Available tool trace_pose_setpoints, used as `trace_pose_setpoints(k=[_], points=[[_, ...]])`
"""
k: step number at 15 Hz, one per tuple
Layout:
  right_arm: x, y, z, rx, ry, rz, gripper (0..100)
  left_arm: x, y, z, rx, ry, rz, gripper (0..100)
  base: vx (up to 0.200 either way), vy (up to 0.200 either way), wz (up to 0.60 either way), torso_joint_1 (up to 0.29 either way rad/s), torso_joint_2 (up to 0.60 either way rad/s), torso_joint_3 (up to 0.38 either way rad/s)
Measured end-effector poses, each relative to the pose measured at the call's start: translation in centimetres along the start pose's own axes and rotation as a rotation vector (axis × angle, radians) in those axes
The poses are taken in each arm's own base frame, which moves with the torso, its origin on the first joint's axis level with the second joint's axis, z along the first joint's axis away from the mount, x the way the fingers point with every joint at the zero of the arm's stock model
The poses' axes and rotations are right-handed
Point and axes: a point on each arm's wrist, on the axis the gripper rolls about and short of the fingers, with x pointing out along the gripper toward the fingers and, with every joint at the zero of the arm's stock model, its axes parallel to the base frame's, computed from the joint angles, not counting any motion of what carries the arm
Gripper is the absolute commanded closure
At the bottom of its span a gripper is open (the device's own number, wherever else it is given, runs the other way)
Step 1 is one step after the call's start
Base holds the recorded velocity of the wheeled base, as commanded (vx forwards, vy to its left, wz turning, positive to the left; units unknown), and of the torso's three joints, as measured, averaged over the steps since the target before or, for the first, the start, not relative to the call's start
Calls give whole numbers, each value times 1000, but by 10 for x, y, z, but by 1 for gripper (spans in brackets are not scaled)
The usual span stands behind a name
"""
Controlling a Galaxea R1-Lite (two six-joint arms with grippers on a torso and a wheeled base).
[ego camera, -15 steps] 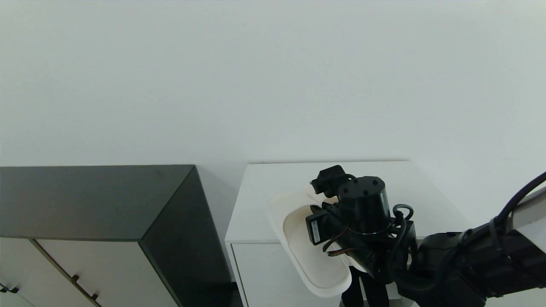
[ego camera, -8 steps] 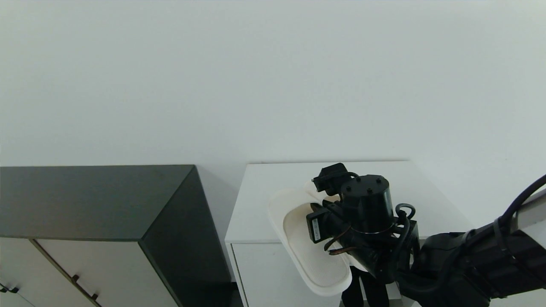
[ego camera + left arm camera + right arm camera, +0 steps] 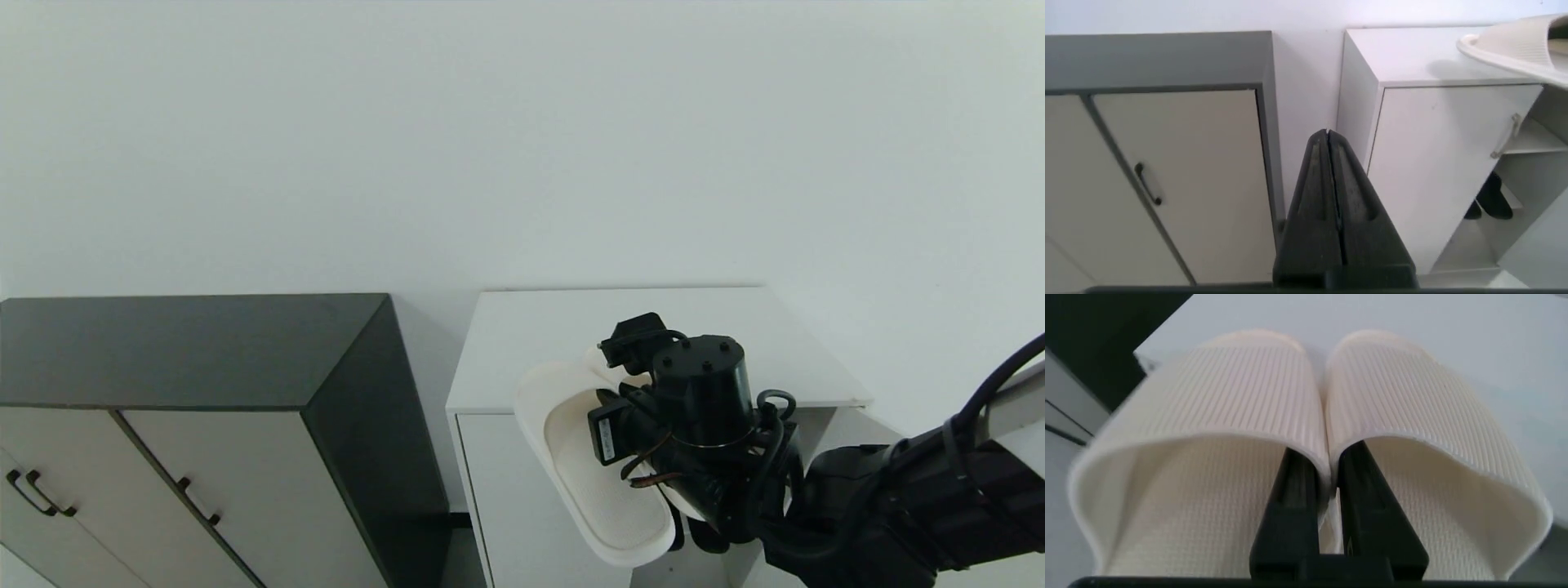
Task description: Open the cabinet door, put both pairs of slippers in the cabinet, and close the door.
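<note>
The right claw [image 3: 1330,469] pinches 2 cream slippers [image 3: 1241,392] by their adjoining straps, near the white cabinet [image 3: 555,327] top; the left claw [image 3: 1328,151] is closed, empty.

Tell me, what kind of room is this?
Probably a home entryway, or a mock-up of one. A white cabinet stands beside a dark cabinet against a plain wall. Dark shoes sit inside the white one, and the right gripper holds cream slippers.
</note>
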Motion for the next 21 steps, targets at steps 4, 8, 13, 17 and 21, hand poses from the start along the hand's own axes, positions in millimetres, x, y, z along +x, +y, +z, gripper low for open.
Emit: trace_pose_setpoints(k=[4, 8, 13, 17, 21], points=[[0, 0, -1, -1, 2, 0, 100, 0, 0, 0, 0, 0, 0, 100, -200, 0, 0, 4, 5, 4], [0, 1, 0, 5, -17, 5, 100, 0, 0, 0, 0, 0, 0, 100, 0, 0, 0, 0, 0, 0], [1, 0, -3, 1, -12, 2, 100, 0, 0, 0, -1, 0, 0, 100, 0, 0, 0, 0, 0, 0], [1, 0, -4, -2, -7, 1, 100, 0, 0, 0, -1, 0, 0, 100, 0, 0, 0, 0, 0, 0], [1, 0, -5, -4, -4, 0, 100, 0, 0, 0, 0, 0, 1, 100, 0, -100, 0, 0, 1, 0]])
